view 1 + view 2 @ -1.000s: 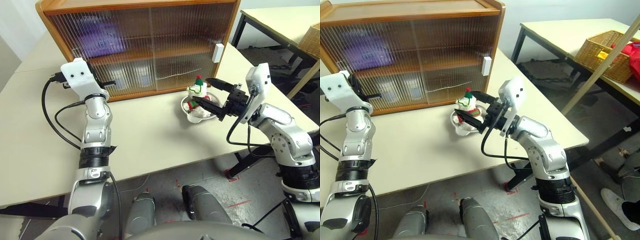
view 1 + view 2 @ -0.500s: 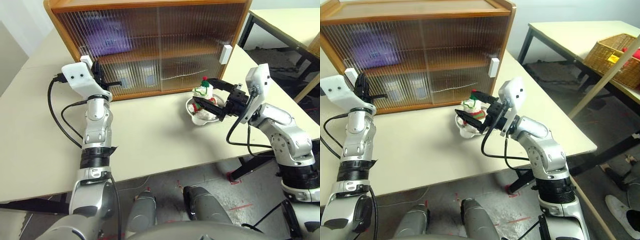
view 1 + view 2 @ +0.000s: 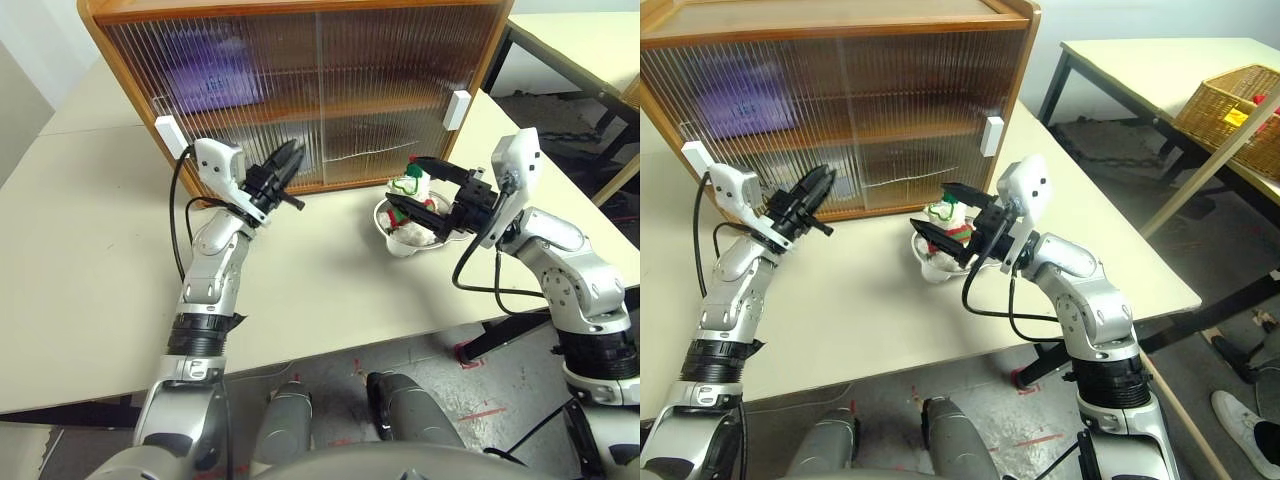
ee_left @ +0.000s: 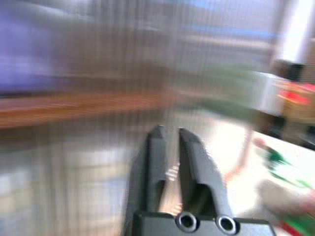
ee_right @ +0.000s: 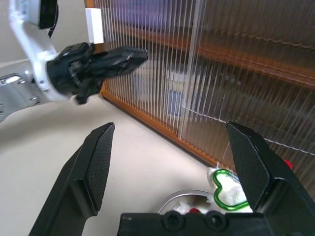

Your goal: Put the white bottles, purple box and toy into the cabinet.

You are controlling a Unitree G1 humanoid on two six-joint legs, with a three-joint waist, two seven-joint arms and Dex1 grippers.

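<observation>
Arms: silver-grey metal segments with rounded joints, each with a black ribbed ring at mid-forearm.
Wrist housings: white plastic blocks; the left one shows two small dark holes.
Cables: black, looping loose from each wrist housing to the forearm.
Left tool: two slim black tapered fingers on a black base with two round silver screws.
Right tool: two broad black fingers with flat inner faces, black base with round screws.
</observation>
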